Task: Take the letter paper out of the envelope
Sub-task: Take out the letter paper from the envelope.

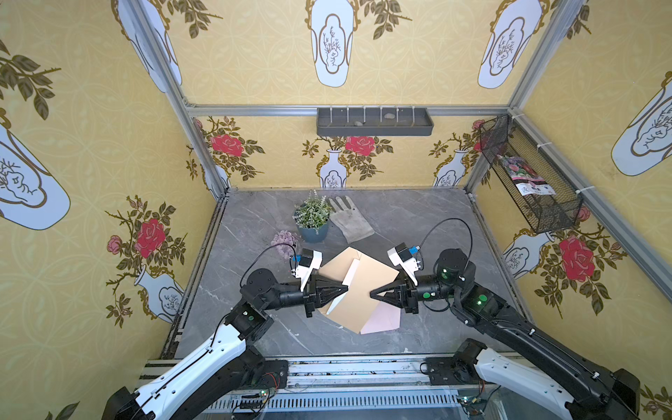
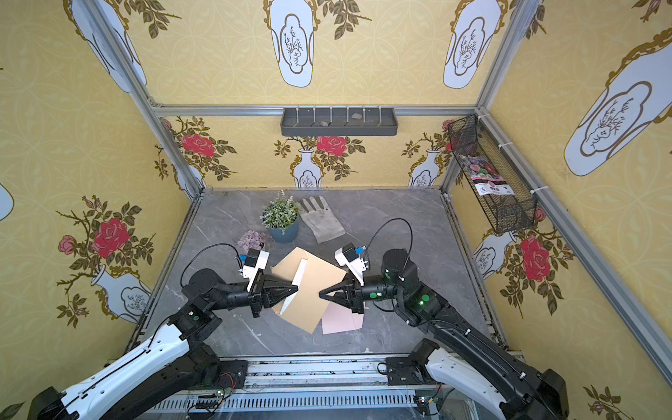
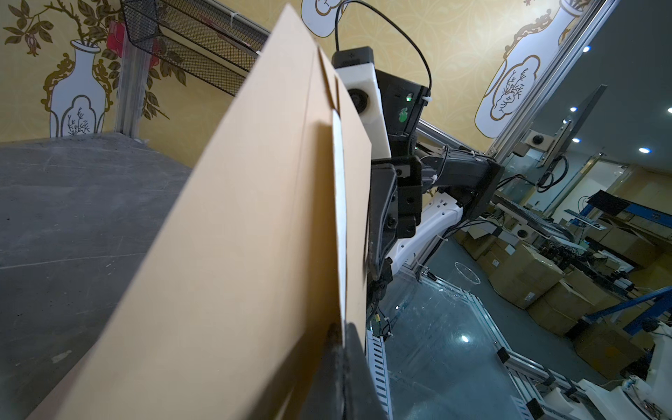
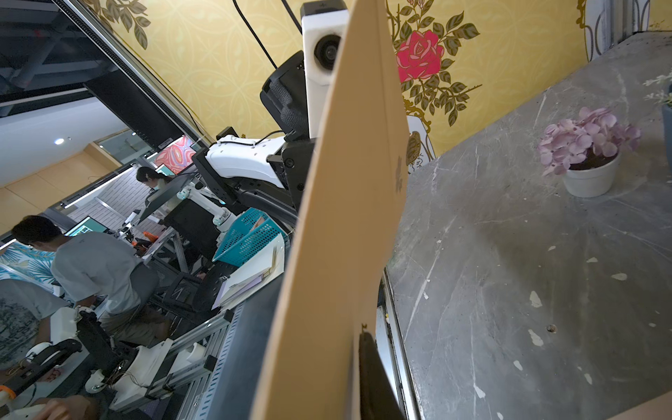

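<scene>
Grey marble tabletop (image 1: 209,277) below: my left gripper (image 1: 345,289), clamped shut, holds the white letter paper (image 1: 349,278) protruding leftward, my right gripper closes on the envelope

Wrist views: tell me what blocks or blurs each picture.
Left wrist view: the brown envelope fills the middle, soft and close, ceiling lights glaring on glass behind. Right wrist view: the envelope's edge splits the frame, near end blurred, the table sharp. Top views: frame rails stay straight.

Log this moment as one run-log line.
left gripper: shut on white letter paper | right gripper: closing on kraft envelope | pink letter paper: on table
</scene>
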{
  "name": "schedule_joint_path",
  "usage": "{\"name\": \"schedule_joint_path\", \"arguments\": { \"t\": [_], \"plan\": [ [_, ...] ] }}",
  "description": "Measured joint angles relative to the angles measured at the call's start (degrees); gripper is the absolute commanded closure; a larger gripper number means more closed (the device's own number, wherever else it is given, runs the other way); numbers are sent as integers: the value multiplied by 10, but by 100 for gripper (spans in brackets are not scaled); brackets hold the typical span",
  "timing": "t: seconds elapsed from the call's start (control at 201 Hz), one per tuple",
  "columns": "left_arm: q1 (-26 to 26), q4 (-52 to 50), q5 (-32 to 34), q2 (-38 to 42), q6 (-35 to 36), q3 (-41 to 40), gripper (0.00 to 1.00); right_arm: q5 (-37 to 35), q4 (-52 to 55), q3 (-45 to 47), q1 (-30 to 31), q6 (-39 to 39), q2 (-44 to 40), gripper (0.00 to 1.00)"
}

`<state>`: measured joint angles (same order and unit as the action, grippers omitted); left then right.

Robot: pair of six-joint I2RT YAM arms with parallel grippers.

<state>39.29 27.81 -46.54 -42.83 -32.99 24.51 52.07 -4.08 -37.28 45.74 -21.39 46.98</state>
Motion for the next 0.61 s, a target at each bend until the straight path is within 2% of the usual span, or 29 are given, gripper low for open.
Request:
{"name": "schedule_joint_path", "arguments": {
  "t": [0.144, 0.314, 0.388, 0.608],
  "plan": [
    [0, 0, 0, -1, 0, 0, 100, -2, 4, 0, 0, 0, 0, 100],
    [1, 0, 0, 4, 0, -3, 100, -4, 10, 0, 0, 2, -5, 100],
    [2, 0, 0, 8, 1, -3, 100, -6, 13, 0, 0, 3, -9, 95],
    [2, -6, 0, 11, 2, -3, 100, -15, 22, 2, 1, 4, -17, 95]
  ]
}}
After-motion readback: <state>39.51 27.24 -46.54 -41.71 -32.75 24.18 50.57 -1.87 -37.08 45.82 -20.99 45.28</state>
